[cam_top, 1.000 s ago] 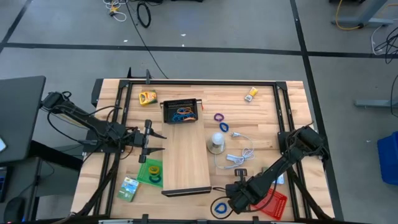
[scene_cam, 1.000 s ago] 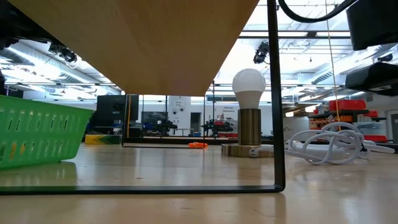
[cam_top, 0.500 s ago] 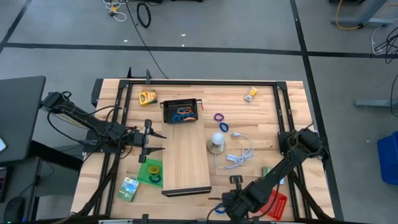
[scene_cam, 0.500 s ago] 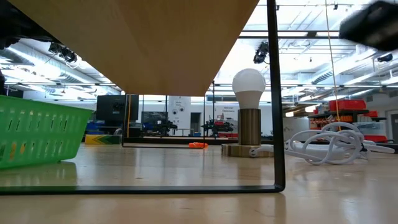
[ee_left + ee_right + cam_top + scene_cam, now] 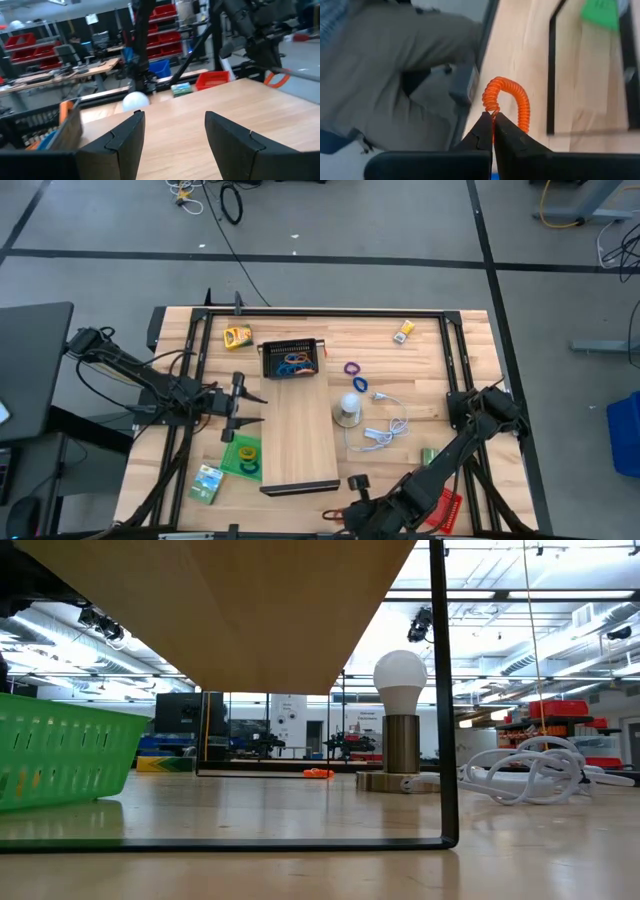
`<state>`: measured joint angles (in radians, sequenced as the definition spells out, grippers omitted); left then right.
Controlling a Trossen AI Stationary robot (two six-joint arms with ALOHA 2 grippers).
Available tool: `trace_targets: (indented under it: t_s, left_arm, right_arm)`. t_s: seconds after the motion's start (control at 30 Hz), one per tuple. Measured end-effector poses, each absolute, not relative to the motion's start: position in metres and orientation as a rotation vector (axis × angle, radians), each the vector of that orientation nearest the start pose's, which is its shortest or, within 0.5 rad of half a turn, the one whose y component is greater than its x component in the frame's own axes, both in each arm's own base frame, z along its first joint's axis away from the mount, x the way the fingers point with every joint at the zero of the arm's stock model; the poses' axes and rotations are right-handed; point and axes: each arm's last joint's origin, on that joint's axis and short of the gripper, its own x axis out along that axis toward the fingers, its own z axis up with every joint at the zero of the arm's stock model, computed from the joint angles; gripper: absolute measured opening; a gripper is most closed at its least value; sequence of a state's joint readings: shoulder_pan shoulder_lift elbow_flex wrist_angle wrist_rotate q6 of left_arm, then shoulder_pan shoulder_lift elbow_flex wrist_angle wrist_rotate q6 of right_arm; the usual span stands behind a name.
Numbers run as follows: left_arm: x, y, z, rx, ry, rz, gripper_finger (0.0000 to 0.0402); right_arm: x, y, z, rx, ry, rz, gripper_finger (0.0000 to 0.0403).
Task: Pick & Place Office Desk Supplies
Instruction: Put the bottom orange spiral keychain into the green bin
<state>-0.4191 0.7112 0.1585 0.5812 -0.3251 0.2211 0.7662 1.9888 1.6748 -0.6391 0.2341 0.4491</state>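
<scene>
Risk of dropping orange coiled plastic loop (image 5: 506, 102) at near desk edge.
Right gripper (image 5: 492, 120) pinches only one thin strand of the coil; it may slip free. Left gripper (image 5: 172, 131) waits half open, empty, by left edge.

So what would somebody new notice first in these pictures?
Probably the right gripper, shut on an orange coiled loop at the table's near edge. Next, the long pale wooden board down the middle of the table, with a white bulb lamp on a round base beside it.
</scene>
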Motion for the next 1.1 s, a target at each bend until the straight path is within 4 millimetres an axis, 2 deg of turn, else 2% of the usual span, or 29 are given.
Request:
trace_targets:
  t_s: [0.17,0.33,0.57,0.77,0.9,1.1]
  left_arm:
    - [0.145,-0.056,0.203,0.201,-0.066,-0.136,0.0213]
    - [0.145,-0.057,0.206,0.192,-0.093,-0.166,0.0213]
    - [0.144,-0.060,0.211,0.180,-0.159,-0.287,0.0213]
    - [0.143,-0.062,0.212,0.192,-0.179,-0.332,0.0213]
    - [0.143,-0.062,0.212,0.198,-0.179,-0.332,0.0213]
    - [0.143,-0.062,0.214,0.199,-0.199,-0.354,0.0213]
  right_arm:
    - [0.327,0.301,0.270,-0.074,0.796,0.345,0.0000]
    - [0.342,0.293,0.281,-0.248,0.649,0.327,0.0000]
    - [0.385,0.250,0.284,-0.427,0.503,0.376,0.0000]
    - [0.422,0.201,0.295,-0.523,0.345,0.357,0.0000]
    - [0.437,0.173,0.303,-0.532,0.258,0.357,0.0000]
    - [0.450,0.139,0.303,-0.518,0.263,0.337,0.0000]
